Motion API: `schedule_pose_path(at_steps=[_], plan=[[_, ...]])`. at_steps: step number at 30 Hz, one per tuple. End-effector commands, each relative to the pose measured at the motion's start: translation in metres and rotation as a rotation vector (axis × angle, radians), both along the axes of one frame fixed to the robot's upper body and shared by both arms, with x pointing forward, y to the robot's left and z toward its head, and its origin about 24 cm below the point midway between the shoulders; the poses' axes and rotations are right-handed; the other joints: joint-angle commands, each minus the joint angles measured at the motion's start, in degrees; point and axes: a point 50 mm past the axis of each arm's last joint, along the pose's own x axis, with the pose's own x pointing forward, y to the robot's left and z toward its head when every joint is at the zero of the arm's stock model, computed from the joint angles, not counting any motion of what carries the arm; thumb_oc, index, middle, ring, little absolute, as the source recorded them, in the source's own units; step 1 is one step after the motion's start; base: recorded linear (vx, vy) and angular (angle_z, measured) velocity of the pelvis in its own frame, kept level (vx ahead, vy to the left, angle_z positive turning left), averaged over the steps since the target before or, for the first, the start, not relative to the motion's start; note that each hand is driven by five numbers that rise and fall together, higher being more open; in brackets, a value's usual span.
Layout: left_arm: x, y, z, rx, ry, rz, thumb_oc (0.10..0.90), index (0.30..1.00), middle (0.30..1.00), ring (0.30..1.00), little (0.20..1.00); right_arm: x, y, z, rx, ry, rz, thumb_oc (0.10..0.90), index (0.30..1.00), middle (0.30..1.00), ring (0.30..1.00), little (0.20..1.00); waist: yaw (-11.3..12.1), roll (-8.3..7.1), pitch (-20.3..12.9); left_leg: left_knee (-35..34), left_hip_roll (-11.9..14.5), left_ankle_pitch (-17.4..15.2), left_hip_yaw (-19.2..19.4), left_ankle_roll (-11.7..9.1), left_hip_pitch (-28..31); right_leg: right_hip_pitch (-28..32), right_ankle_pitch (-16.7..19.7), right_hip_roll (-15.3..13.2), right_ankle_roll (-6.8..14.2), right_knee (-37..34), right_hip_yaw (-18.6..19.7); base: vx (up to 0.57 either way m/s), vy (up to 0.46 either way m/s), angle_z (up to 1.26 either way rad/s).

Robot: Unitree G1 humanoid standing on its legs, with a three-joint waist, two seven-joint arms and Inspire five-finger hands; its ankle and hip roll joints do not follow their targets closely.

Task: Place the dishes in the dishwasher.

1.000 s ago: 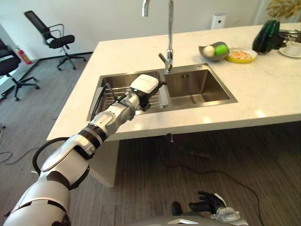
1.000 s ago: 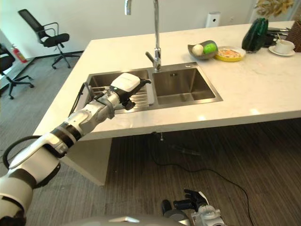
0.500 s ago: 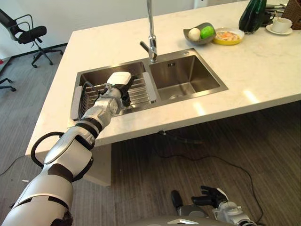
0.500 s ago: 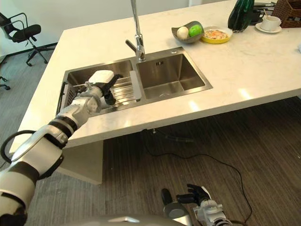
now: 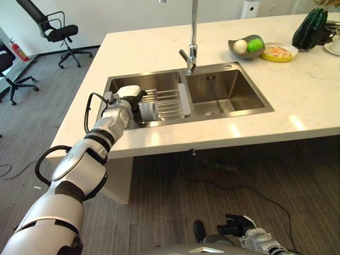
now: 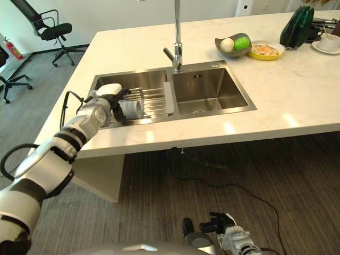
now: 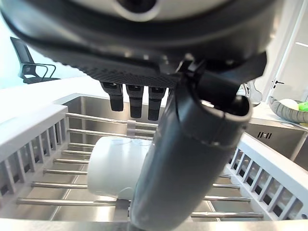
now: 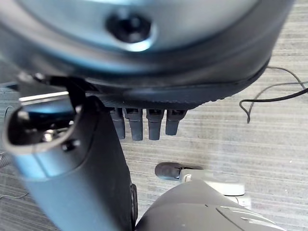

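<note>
Nearest, low over the striped grey floor (image 5: 159, 202), the right hand (image 5: 234, 227) hangs idle with its dark fingers loosely curled and nothing in them. Farther out, the left arm reaches over the front edge of the pale stone tabletop (image 5: 313, 101) into the left basin of the steel double sink (image 5: 212, 109). There the left hand (image 5: 131, 100) sits over a white wire rack (image 7: 269, 168) that spans the basin, its fingers (image 7: 135, 98) pointing down, straight and apart, just above a white cup (image 7: 118, 166) lying on its side on the rack's rods; the thumb crosses in front of the cup, and whether it touches cannot be told. Behind the sink stands the tall faucet (image 5: 192, 45). Beyond it, toward the far right of the tabletop, a grey bowl (image 5: 245, 47) with a pale and a green fruit sits touching a yellow plate (image 5: 277, 52) of food, with a dark green vase (image 5: 309, 29) just past them. Office chairs (image 5: 53, 32) stand on the floor at the far left.
</note>
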Motion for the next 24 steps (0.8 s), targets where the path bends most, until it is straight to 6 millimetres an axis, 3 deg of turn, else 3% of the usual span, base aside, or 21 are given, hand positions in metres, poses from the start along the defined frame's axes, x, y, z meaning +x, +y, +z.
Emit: schedule_pose_path(at_steps=[1, 7, 12, 19, 20, 21, 22, 24], plan=[[0.02, -0.005, 0.103, 0.041, -0.263, 0.026, 0.8, 0.9, 0.9, 0.9, 0.9, -0.002, 0.008, -0.003, 0.022, 0.028, 0.065, 0.8, 0.9, 0.9, 0.9, 0.9, -0.22, -0.45, -0.72, 0.57, -1.02, -1.94, -2.85, -0.82, 0.18, 6.34, -9.89, -2.95, 6.03, 0.87, -0.85, -0.01, 0.012, 0.06], [0.021, -0.009, 0.093, 0.073, -0.22, 0.025, 0.8, 0.9, 0.9, 0.9, 0.9, 0.002, 0.005, -0.001, 0.009, 0.023, 0.084, 0.8, 0.9, 0.9, 0.9, 0.9, -0.9, -0.07, 0.84, 0.57, -1.31, -1.81, -2.98, -0.89, -0.85, 5.19, -9.5, -3.12, 6.08, 0.92, -0.58, -0.03, 0.013, 0.04], [0.022, -0.015, 0.099, 0.059, -0.234, 0.015, 0.8, 0.9, 0.9, 0.9, 0.9, 0.016, -0.002, 0.005, -0.011, -0.012, 0.08, 0.8, 0.9, 0.9, 0.9, 0.9, -1.68, 0.56, 2.88, 0.57, -1.25, -1.19, -2.47, -0.96, -3.05, 1.88, -8.64, -3.33, 6.17, 1.66, 0.04, -0.09, 0.02, 0.01], [0.022, -0.005, 0.103, 0.058, -0.234, 0.05, 0.8, 0.9, 0.9, 0.9, 0.9, 0.027, -0.007, 0.01, -0.027, -0.042, 0.078, 0.8, 0.9, 0.9, 0.9, 0.9, -2.21, 1.69, 4.73, 0.57, -0.92, -0.34, -1.06, -1.07, -5.89, -2.56, -7.94, -3.14, 6.16, 3.11, 1.18, -0.03, 0.006, -0.13], [0.022, -0.003, 0.097, 0.043, -0.227, 0.047, 0.8, 0.9, 0.9, 0.9, 0.9, 0.024, -0.034, 0.015, -0.091, -0.017, 0.035, 0.8, 0.9, 0.9, 0.9, 0.9, -1.81, 2.15, 4.94, 0.57, -0.97, -0.19, -1.22, -1.1, -6.37, -3.2, -7.97, -3.22, 6.26, 3.23, 1.08, 0.03, 0.0, -0.03], [0.022, -0.003, 0.097, 0.041, -0.227, 0.047, 0.8, 0.9, 0.9, 0.9, 0.9, 0.024, -0.034, 0.016, -0.092, -0.018, 0.035, 0.8, 0.9, 0.9, 0.9, 0.9, -1.79, 2.25, 4.91, 0.57, -0.96, -0.21, -1.22, -1.1, -6.39, -3.23, -7.98, -3.2, 6.26, 3.25, 1.08, 0.03, 0.012, -0.07], [0.02, 0.009, 0.099, 0.037, -0.235, 0.077, 0.8, 0.9, 0.9, 0.9, 0.9, -0.008, -0.042, 0.008, -0.081, 0.046, 0.022, 0.8, 0.9, 0.9, 0.9, 0.9, -2.65, 2.38, 5.11, 0.57, -0.95, -0.26, -0.95, -1.13, -6.63, -3.8, -7.83, -3.14, 6.33, 3.24, 1.39, 0.0, 0.03, -0.04], [0.015, 0.038, 0.113, 0.032, -0.27, 0.147, 0.8, 0.9, 0.9, 0.9, 0.9, -0.025, -0.056, 0.009, -0.105, 0.067, 0.016, 0.8, 0.9, 0.9, 0.9, 0.9, -3.76, 2.17, 5.72, 0.57, -0.85, -0.34, -0.02, -1.21, -7.11, -4.9, -7.52, -2.82, 6.36, 3.46, 2.15, 0.0, 0.027, -0.13]])
